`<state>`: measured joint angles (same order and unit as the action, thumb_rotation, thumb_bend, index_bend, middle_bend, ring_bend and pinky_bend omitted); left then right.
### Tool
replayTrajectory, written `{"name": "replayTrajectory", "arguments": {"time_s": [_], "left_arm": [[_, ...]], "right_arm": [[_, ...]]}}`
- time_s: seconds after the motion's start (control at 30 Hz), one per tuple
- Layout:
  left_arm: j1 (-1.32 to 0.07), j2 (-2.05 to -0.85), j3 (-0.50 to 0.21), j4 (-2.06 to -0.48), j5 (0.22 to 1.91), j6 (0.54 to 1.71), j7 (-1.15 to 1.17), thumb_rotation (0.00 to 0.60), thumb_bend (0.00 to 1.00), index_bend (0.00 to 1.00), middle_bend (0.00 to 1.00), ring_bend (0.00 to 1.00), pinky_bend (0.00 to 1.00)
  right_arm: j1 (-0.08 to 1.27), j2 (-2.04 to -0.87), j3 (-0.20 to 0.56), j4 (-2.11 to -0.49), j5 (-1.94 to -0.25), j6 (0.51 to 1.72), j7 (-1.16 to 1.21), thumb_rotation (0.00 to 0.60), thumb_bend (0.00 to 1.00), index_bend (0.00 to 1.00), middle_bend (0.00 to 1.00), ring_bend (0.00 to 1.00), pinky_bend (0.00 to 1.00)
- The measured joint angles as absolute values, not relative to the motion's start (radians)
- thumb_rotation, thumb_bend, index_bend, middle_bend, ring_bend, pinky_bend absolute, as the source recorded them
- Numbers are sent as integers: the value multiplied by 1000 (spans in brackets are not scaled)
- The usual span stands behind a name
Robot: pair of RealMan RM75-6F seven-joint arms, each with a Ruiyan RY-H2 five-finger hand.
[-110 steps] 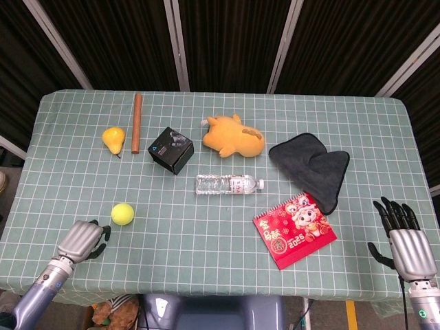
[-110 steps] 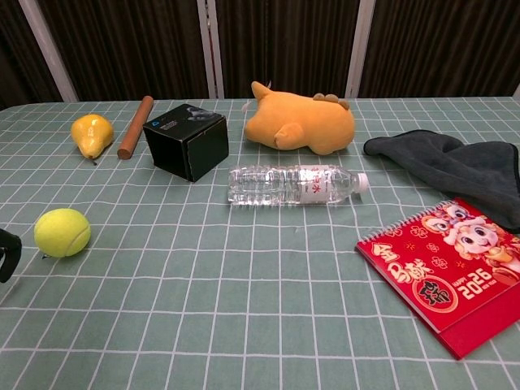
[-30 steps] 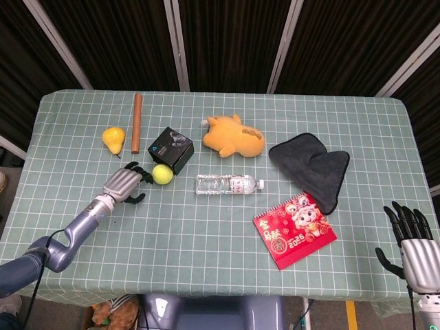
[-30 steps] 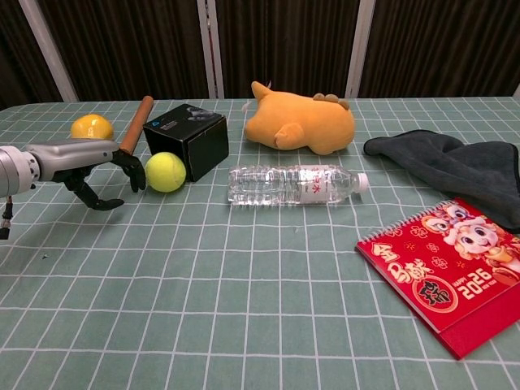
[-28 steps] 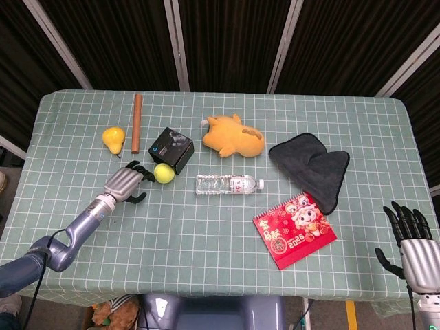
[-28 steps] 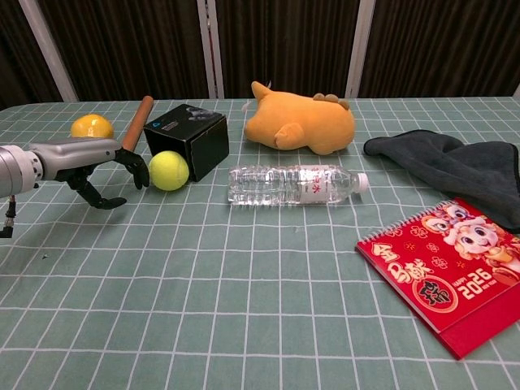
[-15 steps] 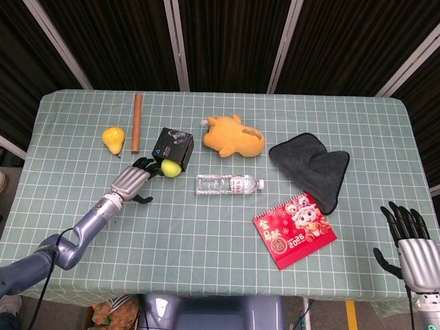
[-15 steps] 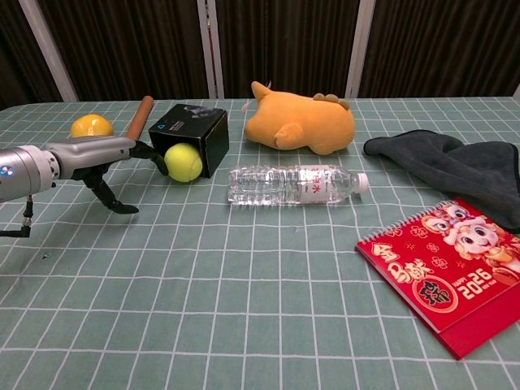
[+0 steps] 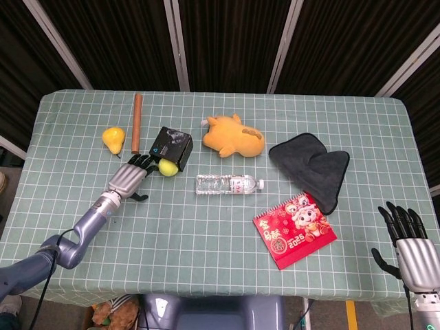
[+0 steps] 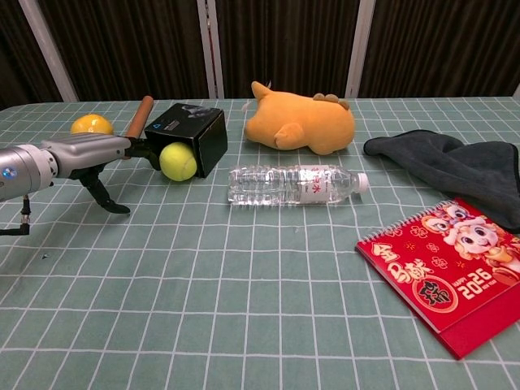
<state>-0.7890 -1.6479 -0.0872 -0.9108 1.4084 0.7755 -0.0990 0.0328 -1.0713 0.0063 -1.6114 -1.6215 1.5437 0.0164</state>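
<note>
Head view: the left hand (image 9: 129,177), fingers spread and holding nothing, touches a yellow-green felt tennis ball (image 9: 167,167) against a black cardboard box (image 9: 172,146); the right hand (image 9: 411,251) hangs splayed, empty, off the checked green tabletop (image 9: 206,234).

Chest view: only the left hand (image 10: 93,154) shows; ball (image 10: 178,161) touches box (image 10: 188,135).

Your table (image 9: 206,227), under green checked cloth, carried a pear (image 9: 113,138), wooden rod (image 9: 136,122), black box (image 9: 172,146), tennis ball (image 9: 168,167), plush toy (image 9: 234,136), water bottle (image 9: 229,183), grey towel (image 9: 313,165) and red calendar (image 9: 294,230).
</note>
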Motion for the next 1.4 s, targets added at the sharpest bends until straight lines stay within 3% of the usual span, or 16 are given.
{"name": "replayTrajectory", "arguments": {"time_s": [0.3,0.7,1.4], "left_arm": [[-789,-1657,-119,-940,1299,736,80,600,158,130,20,0,0],[-811,-1662,-143,-985,1236,700,143,600,158,33,46,0,0],[-810,-1698,-173,-973,1183,797,262,600,154,0,0,0,0]], "right_arm": [[29,-1069,7,-1611,-1625,1554,20,600,367,0,0,0,0],[31,-1061,8,-1613,-1632,1559,33,600,367,0,0,0,0],[33,-1055,12,-1612,-1623,1552,43,600,367,0,0,0,0]]}}
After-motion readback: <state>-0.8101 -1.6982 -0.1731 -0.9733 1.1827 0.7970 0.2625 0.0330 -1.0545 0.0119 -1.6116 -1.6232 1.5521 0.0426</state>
